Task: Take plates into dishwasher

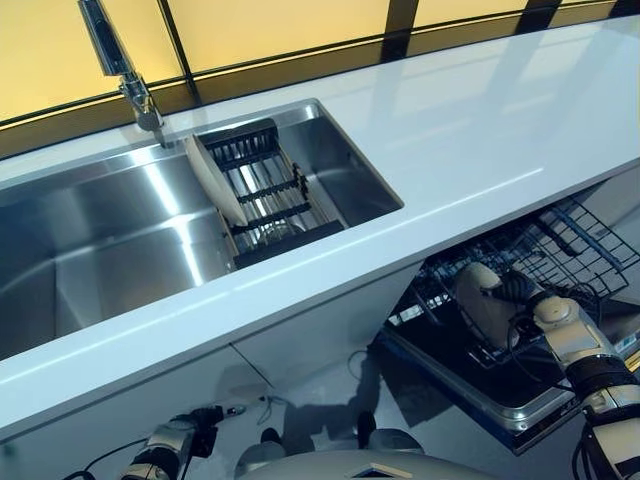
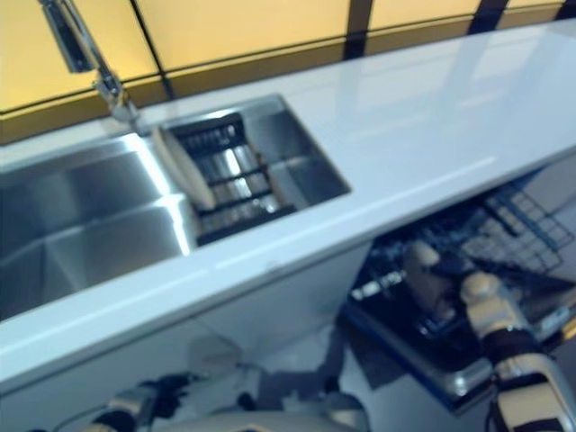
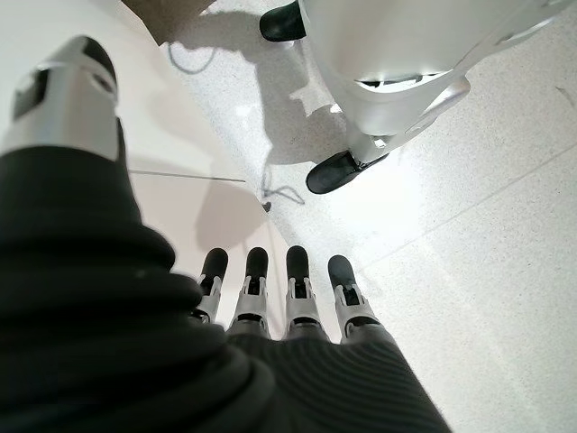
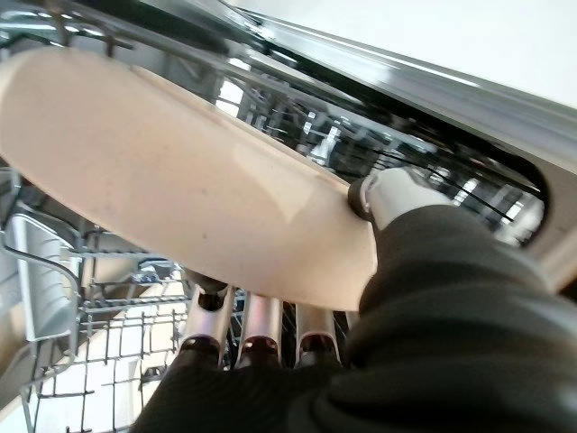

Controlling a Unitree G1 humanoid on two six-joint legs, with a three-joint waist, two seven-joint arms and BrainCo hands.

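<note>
**Plate held over the dishwasher rack**

We start at the right hand (image 4: 397,271): its fingers (image 4: 261,329) run beneath a cream plate (image 4: 180,198) while the thumb presses on the rim from the other side, so the hand pinches the plate between them. In the eye views we see the same hand (image 1: 520,290) low on the right, below the counter edge, with the plate (image 1: 487,300) standing roughly on edge in its grip. Right around the plate lies the dishwasher rack (image 1: 570,245), a dark wire basket pulled out from under the counter, and beneath it the open dishwasher door (image 1: 480,385). From the wrist view we see the rack's wires (image 4: 99,334) close behind and below the plate, but we cannot tell whether the plate touches them.

Our left hand (image 3: 279,298) hangs low by the floor with its fingers straight and relaxed, holding nothing; it shows at the lower left of the left eye view (image 1: 195,430), in front of the white cabinet front (image 1: 320,340).

Further out, the white counter (image 1: 480,130) runs across the scene. Set into it on the left is the steel sink (image 1: 100,240), with a tap (image 1: 125,70) behind it. In the right part of the sink sits a dark drying rack (image 1: 265,190), and a second cream plate (image 1: 212,180) leans on edge against its left end.
</note>
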